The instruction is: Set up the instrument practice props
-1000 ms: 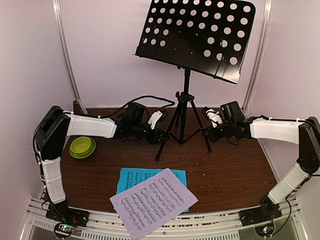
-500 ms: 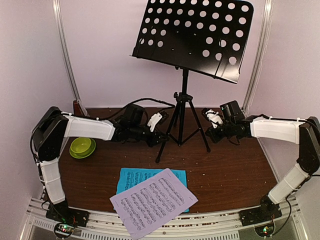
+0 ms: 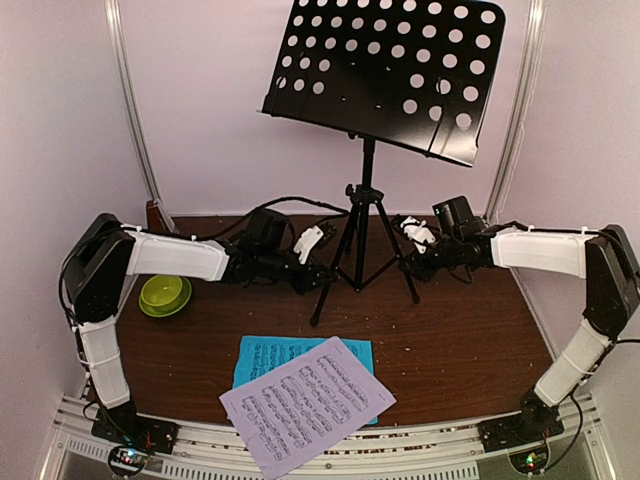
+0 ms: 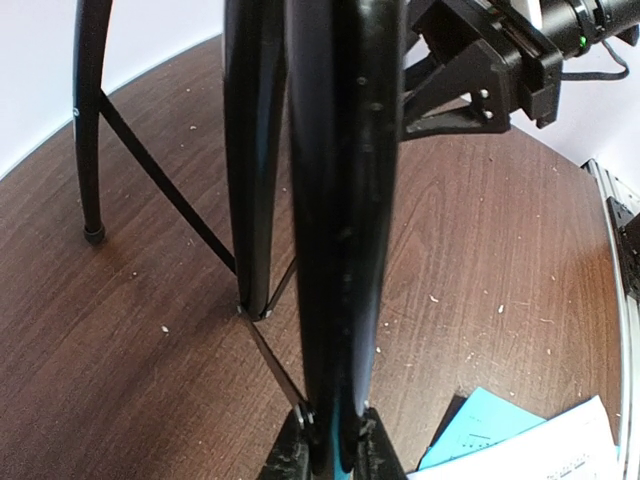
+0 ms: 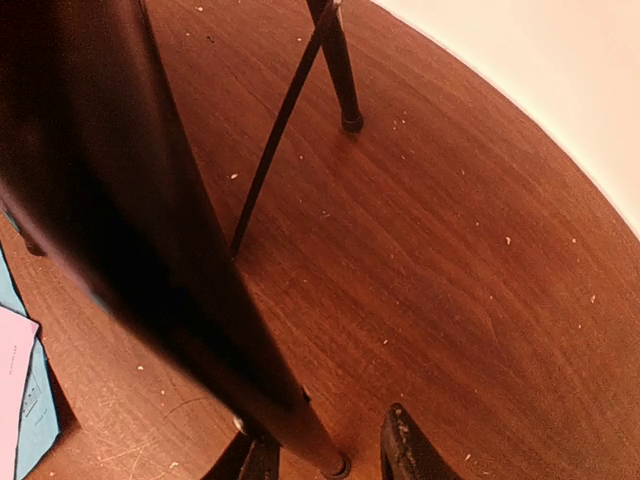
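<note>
We see a dark brown wood-grain table [image 3: 470,340] boxed in on three sides by pale pink walls [image 3: 200,120] with white posts [image 3: 133,110] in the back corners.

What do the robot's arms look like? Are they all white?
Not all white. The left arm and the right arm have long white shells joined by chunky black joints. A black cable loops behind the left one. The left gripper and the right gripper are black with a white piece on top.
</note>
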